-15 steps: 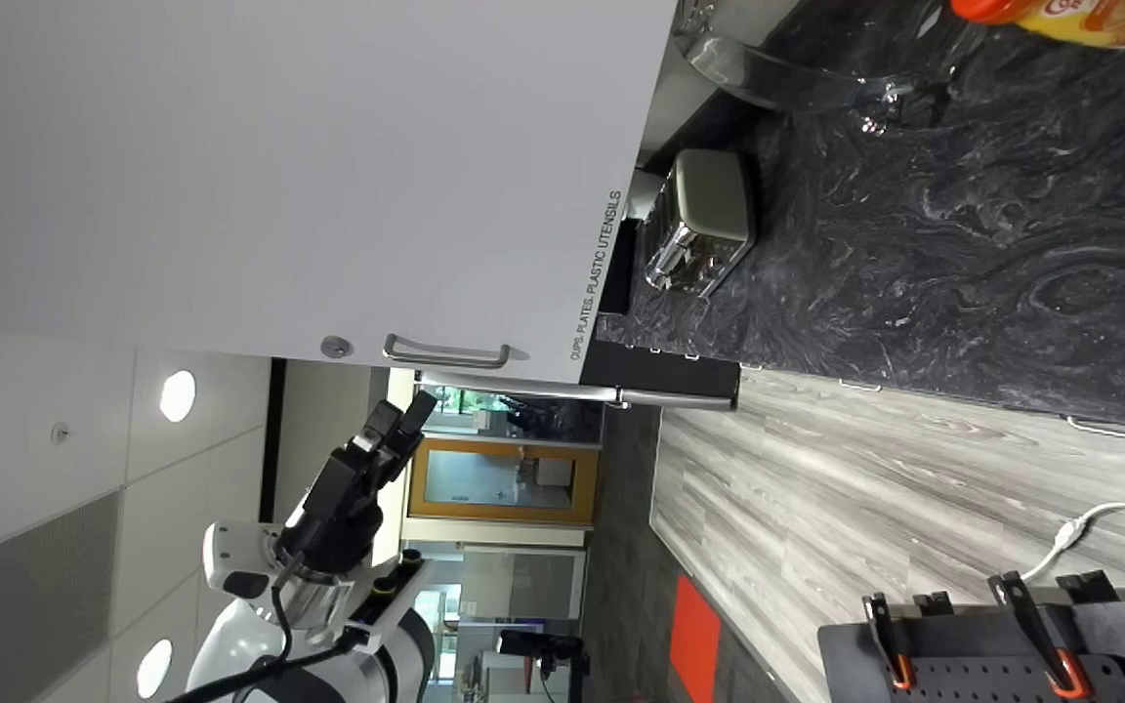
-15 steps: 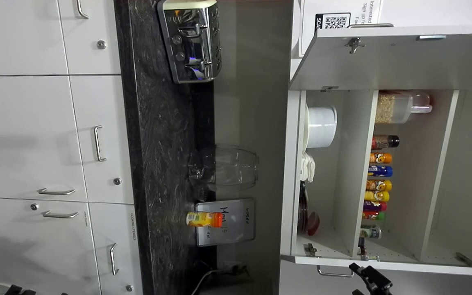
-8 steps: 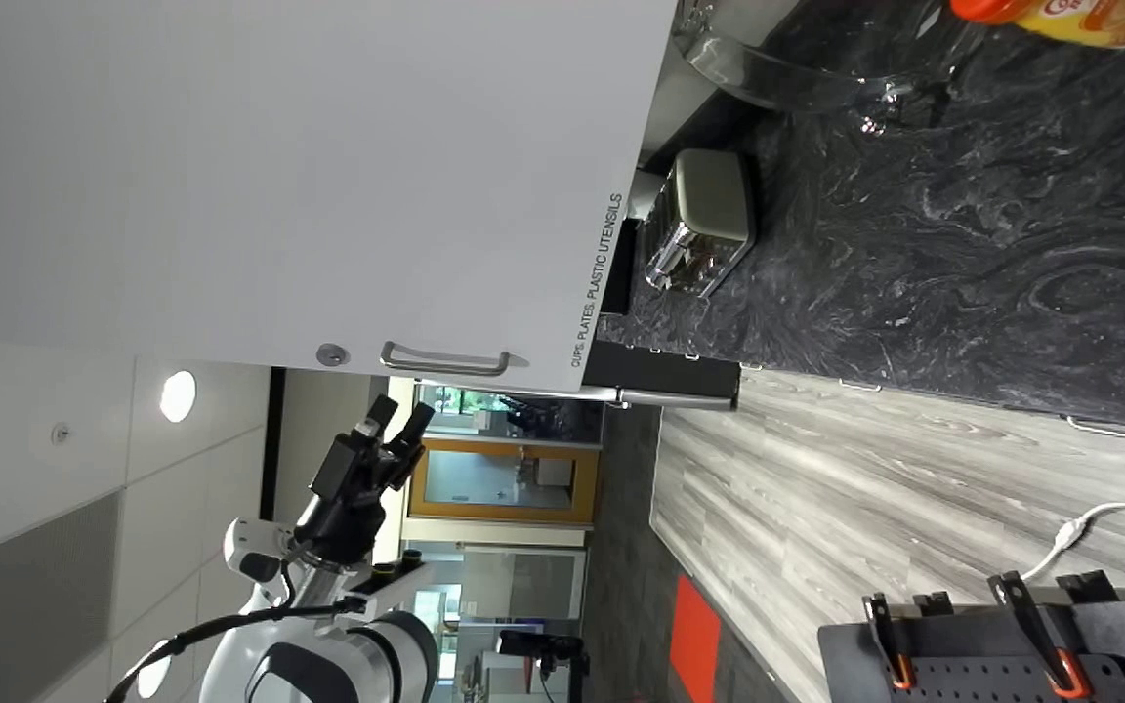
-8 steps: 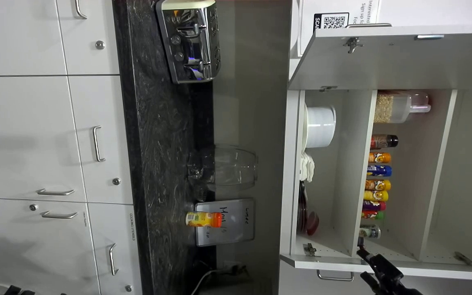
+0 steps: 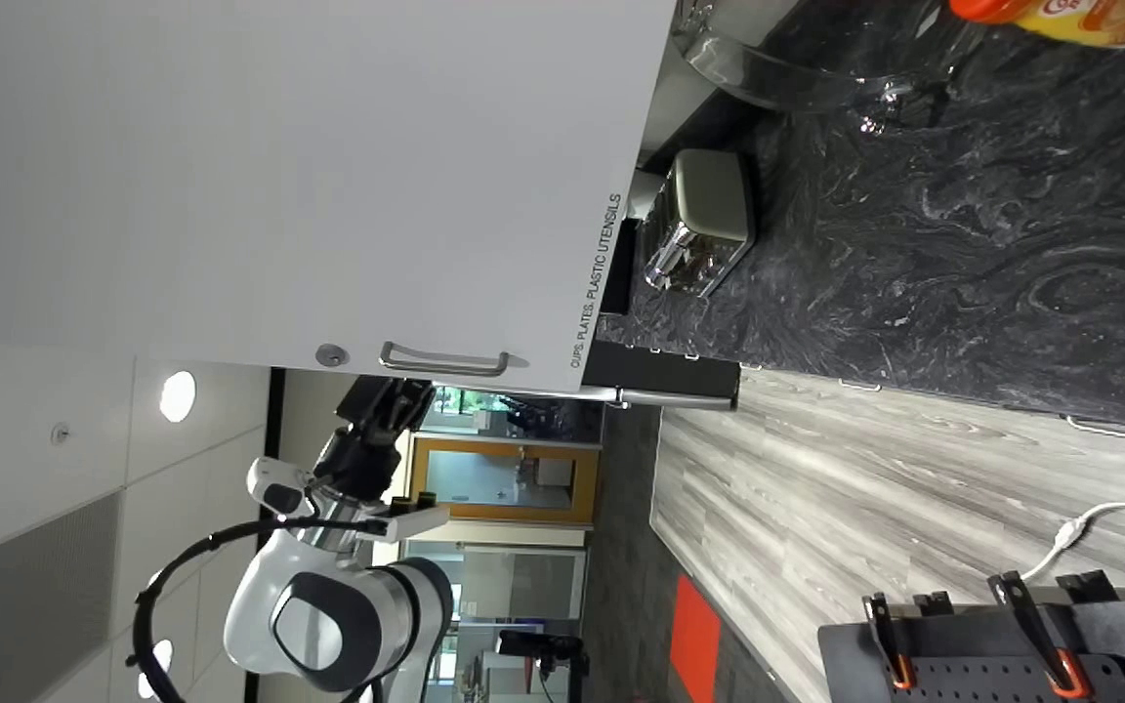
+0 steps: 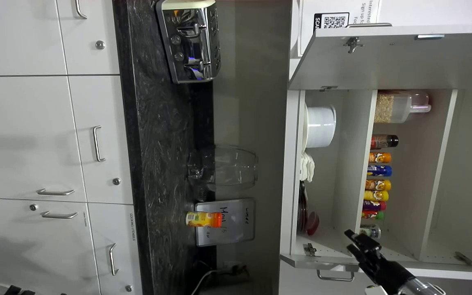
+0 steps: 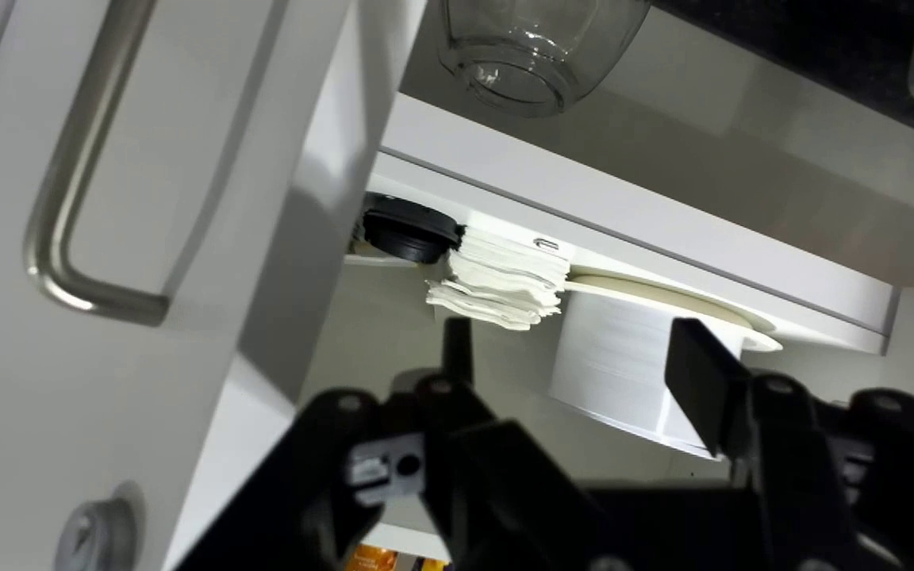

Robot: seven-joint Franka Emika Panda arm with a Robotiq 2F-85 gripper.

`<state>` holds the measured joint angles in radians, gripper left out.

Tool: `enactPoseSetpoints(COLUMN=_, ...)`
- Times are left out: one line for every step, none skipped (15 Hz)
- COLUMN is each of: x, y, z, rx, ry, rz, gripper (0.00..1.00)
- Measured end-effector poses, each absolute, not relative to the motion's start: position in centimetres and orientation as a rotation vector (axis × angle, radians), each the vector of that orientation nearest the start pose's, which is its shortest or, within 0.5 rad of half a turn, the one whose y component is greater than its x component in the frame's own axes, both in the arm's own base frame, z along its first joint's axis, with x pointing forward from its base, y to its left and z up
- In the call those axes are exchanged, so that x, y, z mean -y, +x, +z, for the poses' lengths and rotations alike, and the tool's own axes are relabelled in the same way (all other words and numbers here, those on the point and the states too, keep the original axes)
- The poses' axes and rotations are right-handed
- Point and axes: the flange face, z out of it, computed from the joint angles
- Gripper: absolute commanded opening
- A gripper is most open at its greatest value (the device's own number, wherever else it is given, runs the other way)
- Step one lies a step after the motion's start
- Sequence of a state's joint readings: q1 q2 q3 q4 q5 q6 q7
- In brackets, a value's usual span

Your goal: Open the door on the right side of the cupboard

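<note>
The door (image 5: 348, 195) is a large light-grey panel with a bar handle (image 5: 443, 359), a round lock (image 5: 331, 354) and edge text. It stands ajar; it shows nearly edge-on in an exterior view (image 6: 445, 272) and at the left of the wrist view (image 7: 155, 396). The cupboard (image 6: 292, 176) shows its open inside and shelves. My gripper (image 7: 572, 349) is open and empty, on the inner side of the door, past its free edge and facing the shelves. In an exterior view its fingertips are hidden behind the door. The gripper also shows in an exterior view (image 6: 349, 241).
The neighbouring cupboard door (image 6: 383, 61) stands open. Shelves hold a white container (image 7: 616, 357), napkins (image 7: 505, 277) and several small bottles (image 6: 379, 184). Below are a dark marbled counter (image 6: 158, 143), a toaster (image 6: 193, 45), a glass vessel (image 6: 236, 166) and an orange-lidded jar (image 6: 203, 219).
The door has swung slightly wider. My gripper has moved past the door's free edge to its inner side, toward the shelves, and its fingers have moved closer together.
</note>
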<state>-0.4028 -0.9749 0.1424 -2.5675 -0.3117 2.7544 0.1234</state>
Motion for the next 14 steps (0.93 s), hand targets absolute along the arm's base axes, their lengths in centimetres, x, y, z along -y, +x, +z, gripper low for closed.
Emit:
enactPoseSetpoints(x=5.1, y=31.7, z=68.2, rx=-0.252, ry=-3.07, rz=-1.881, gripper=0.27)
enactPoseSetpoints(x=5.6, y=32.6, z=68.1, rx=-0.273, ry=-3.092, rz=-1.86, gripper=0.18)
enactPoseSetpoints(x=6.0, y=33.4, z=68.0, rx=-0.298, ry=-3.118, rz=-1.837, gripper=0.12)
enactPoseSetpoints(x=6.2, y=34.1, z=67.9, rx=-0.327, ry=-3.144, rz=-1.817, gripper=0.03)
enactPoseSetpoints(x=6.2, y=34.6, z=67.9, rx=-0.362, ry=-3.177, rz=-1.794, gripper=0.0)
enactPoseSetpoints(x=6.2, y=34.9, z=67.9, rx=-0.397, ry=-3.216, rz=-1.762, gripper=0.0)
enactPoseSetpoints(x=6.1, y=35.1, z=67.9, rx=-0.427, ry=-3.26, rz=-1.728, gripper=0.0)
enactPoseSetpoints(x=6.1, y=35.1, z=68.0, rx=-0.457, ry=-3.302, rz=-1.691, gripper=0.0)
enactPoseSetpoints(x=6.1, y=35.0, z=68.1, rx=-0.482, ry=-3.351, rz=-1.651, gripper=0.0)
enactPoseSetpoints(x=6.1, y=34.8, z=68.2, rx=-0.513, ry=-3.399, rz=-1.611, gripper=0.0)
enactPoseSetpoints(x=6.1, y=34.6, z=68.3, rx=-0.536, ry=-3.452, rz=-1.569, gripper=0.0)
enactPoseSetpoints(x=6.2, y=34.2, z=68.5, rx=-0.567, ry=-3.508, rz=-1.527, gripper=0.0)
enactPoseSetpoints(x=6.4, y=33.8, z=68.6, rx=-0.603, ry=-3.559, rz=-1.487, gripper=0.0)
enactPoseSetpoints(x=6.5, y=33.3, z=68.8, rx=-0.633, ry=-3.614, rz=-1.441, gripper=0.0)
